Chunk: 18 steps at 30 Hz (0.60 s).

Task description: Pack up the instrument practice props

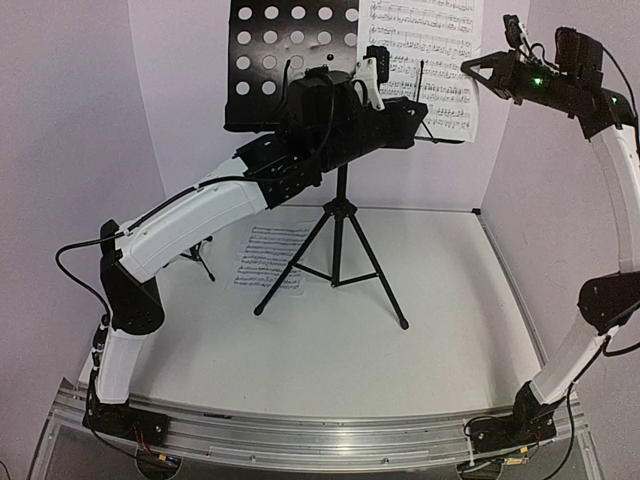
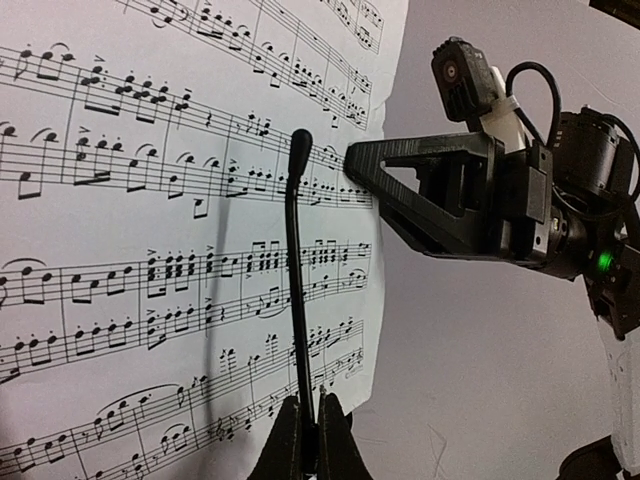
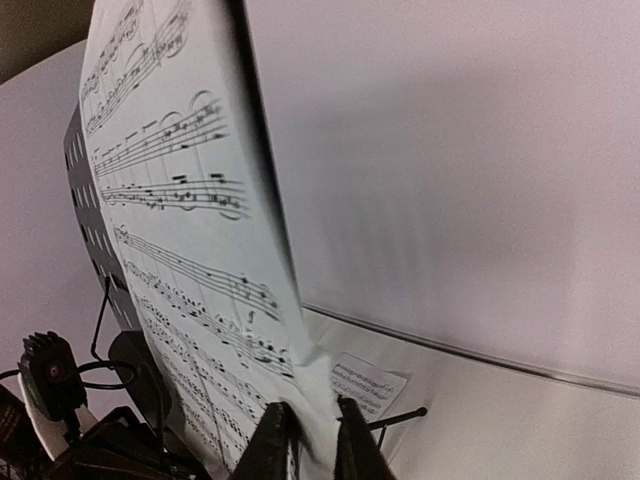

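Observation:
The tall black perforated music stand stands at the back on its tripod. One white sheet-music page rests on it. My left gripper is shut on the stand's thin black page-holder wire, in front of the page; its tips show in the left wrist view. My right gripper is closing on the page's right edge; paper sits between its tips. A second page lies on the table. The small black mic stand is mostly hidden by my left arm. The microphone is out of view.
White walls close in the table at the back and both sides. The tripod legs spread across the middle of the table. The right gripper shows in the left wrist view, touching the page edge. The page on the table shows in the right wrist view.

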Motion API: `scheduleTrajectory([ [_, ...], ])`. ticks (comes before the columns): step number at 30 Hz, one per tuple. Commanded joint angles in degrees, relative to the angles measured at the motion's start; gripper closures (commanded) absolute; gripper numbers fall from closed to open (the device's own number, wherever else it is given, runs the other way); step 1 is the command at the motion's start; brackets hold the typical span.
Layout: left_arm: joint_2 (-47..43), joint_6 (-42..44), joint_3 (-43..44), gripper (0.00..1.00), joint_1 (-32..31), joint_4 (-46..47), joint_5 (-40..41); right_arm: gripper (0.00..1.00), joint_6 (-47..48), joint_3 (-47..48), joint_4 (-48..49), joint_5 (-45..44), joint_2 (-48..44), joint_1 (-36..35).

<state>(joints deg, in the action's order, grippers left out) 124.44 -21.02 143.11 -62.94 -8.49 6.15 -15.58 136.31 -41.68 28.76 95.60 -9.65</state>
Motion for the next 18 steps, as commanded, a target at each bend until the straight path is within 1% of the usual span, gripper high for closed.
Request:
scheduleTrajectory([
  [1, -2.7, 1.7, -0.5, 1.0, 0.4, 0.5, -1.8, 0.92, 0.7, -2.0, 2.6, -1.7, -3.7, 0.2],
  [8, -2.8, 2.0, -0.6, 1.0, 0.4, 0.2, -1.2, 1.0, 1.0, -3.8, 2.8, -9.0, -6.1, 0.2],
  [14, -2.7, 1.8, -0.7, 1.0, 0.4, -0.1, -1.1, 1.0, -0.1, -6.8, 3.8, -22.2, -10.7, 0.2],
  [16, -2.8, 1.7, -0.8, 1.0, 0.4, -0.2, -1.0, 1.0, -1.1, -9.4, 5.9, -27.2, -14.0, 0.2],
  [18, -2.8, 1.7, -0.8, 1.0, 0.4, -0.2, -0.9, 1.0, -2.0, -13.4, 10.1, -33.1, -17.1, 0.2],
])
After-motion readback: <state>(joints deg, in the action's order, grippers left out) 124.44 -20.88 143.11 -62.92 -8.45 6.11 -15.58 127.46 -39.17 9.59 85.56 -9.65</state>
